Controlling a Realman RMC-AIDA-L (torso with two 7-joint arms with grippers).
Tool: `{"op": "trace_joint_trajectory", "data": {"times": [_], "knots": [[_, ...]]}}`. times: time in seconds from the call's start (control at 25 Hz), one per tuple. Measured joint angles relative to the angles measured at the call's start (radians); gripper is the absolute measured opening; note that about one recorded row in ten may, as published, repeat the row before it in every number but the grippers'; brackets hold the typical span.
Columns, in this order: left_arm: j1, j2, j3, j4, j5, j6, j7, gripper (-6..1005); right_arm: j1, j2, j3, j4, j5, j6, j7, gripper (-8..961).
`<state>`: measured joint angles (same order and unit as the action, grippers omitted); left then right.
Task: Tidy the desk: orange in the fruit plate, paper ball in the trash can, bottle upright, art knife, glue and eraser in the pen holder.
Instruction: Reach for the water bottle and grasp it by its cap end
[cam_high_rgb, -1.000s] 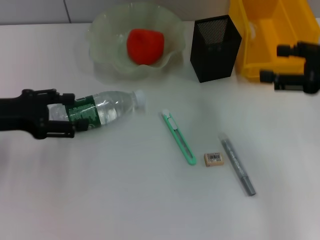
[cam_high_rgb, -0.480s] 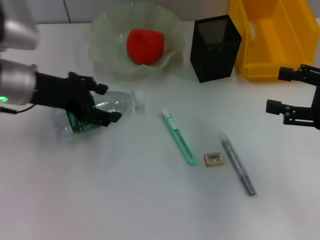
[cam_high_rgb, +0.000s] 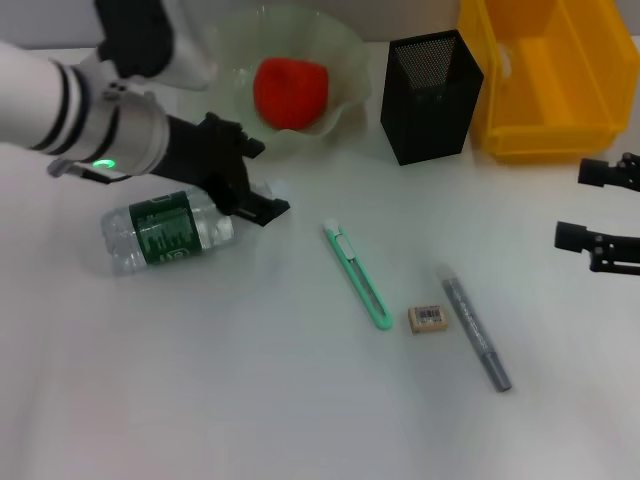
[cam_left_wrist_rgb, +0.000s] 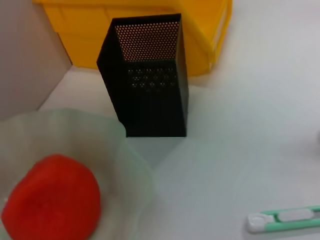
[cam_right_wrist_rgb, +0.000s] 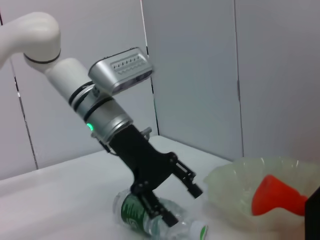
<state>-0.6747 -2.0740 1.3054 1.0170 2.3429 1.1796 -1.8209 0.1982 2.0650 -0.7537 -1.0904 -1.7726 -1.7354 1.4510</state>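
The bottle (cam_high_rgb: 165, 232) lies on its side on the desk (cam_high_rgb: 250, 400), at the left. My left gripper (cam_high_rgb: 256, 180) is open, tilted down over the bottle's cap end, which it hides. The right wrist view shows its fingers spread over the bottle (cam_right_wrist_rgb: 145, 217). The orange (cam_high_rgb: 290, 90) sits in the fruit plate (cam_high_rgb: 340, 50). The art knife (cam_high_rgb: 357, 275), eraser (cam_high_rgb: 427, 318) and glue (cam_high_rgb: 477, 333) lie mid-desk. The pen holder (cam_high_rgb: 430, 95) and trash can (cam_high_rgb: 550, 75) stand at the back. My right gripper (cam_high_rgb: 590, 205) is open and empty at the right edge. The paper ball does not show clearly.
The left wrist view shows the pen holder (cam_left_wrist_rgb: 150, 80), the trash can (cam_left_wrist_rgb: 210, 30), the orange (cam_left_wrist_rgb: 50, 200) and the knife's end (cam_left_wrist_rgb: 285, 220). A grey wall runs behind the desk.
My left arm has swung from the bottle's body to its cap end, and the bottle has stayed in place. My right gripper has moved down and right, away from the trash can.
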Motion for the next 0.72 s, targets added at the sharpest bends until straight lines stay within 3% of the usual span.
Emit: {"op": "trace_joint_trajectory", "data": {"times": [0.2,0.44,0.72], "knots": [[-0.055,-0.002,0.114,-0.041,0.085,-0.071,-0.067,833,0.002,-0.002,0.034,0.016,-0.028,-0.011,0.011,827],[-0.117,-0.006,0.162,-0.113,0.138,-0.108,-0.094,833,0.003,0.001,0.037,0.022,-0.029,-0.013,0.011,824],[-0.138,-0.006,0.185,-0.160,0.151,-0.123,-0.101,832,0.005,0.006,0.039,0.025,-0.031,-0.009,0.013,821]]}}
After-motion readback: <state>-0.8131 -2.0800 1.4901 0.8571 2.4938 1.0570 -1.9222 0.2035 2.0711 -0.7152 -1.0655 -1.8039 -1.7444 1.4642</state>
